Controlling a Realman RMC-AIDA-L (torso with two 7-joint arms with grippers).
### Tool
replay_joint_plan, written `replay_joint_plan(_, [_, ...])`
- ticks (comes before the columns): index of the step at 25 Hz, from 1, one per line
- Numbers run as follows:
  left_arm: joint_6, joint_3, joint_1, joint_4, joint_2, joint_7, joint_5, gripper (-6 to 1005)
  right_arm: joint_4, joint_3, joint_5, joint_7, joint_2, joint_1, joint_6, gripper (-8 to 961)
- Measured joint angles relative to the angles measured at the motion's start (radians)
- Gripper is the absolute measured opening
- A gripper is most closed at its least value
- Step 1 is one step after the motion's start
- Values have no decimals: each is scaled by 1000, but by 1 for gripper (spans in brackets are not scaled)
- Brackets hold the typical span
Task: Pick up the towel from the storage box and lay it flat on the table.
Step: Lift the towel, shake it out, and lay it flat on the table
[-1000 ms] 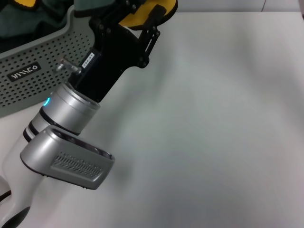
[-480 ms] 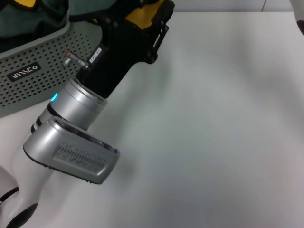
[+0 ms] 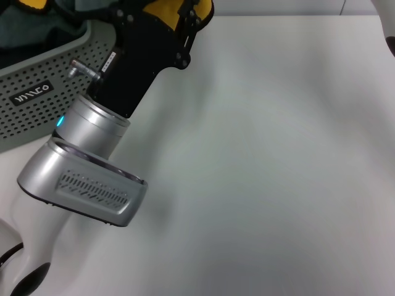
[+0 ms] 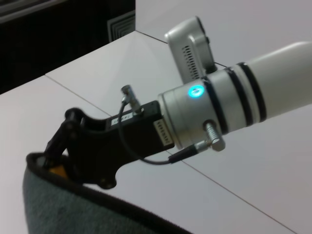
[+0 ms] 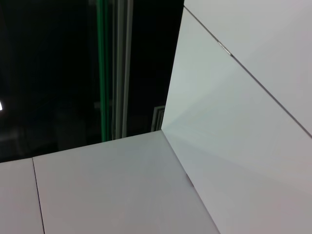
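My left gripper (image 3: 178, 7) is at the top edge of the head view, just past the right end of the storage box (image 3: 43, 86). It grips a bunch of the mustard-yellow towel (image 3: 162, 10), held above the white table (image 3: 278, 154). Most of the towel is cut off by the top of the view. In the left wrist view, an arm with a blue light (image 4: 196, 90) and a black gripper body shows above a grey cloth with a black bound edge (image 4: 73, 209). Only a sliver of my right arm (image 3: 390, 42) shows at the far right edge.
Dark green fabric (image 3: 24, 31) lies inside the storage box, with another bit of yellow (image 3: 31, 4) at its far side. My left arm's silver elbow (image 3: 83, 185) hangs over the table's near left. The right wrist view shows only walls and panels.
My left gripper has moved up and a little back to the left with the towel. Less of the yellow cloth shows below the top edge now.
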Motion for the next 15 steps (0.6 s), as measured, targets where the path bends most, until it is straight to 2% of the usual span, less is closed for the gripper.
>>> replay_joint_plan(15, [11, -1, 14, -1, 0, -108, -60, 278, -1, 18, 13, 0, 0, -46, -38, 0])
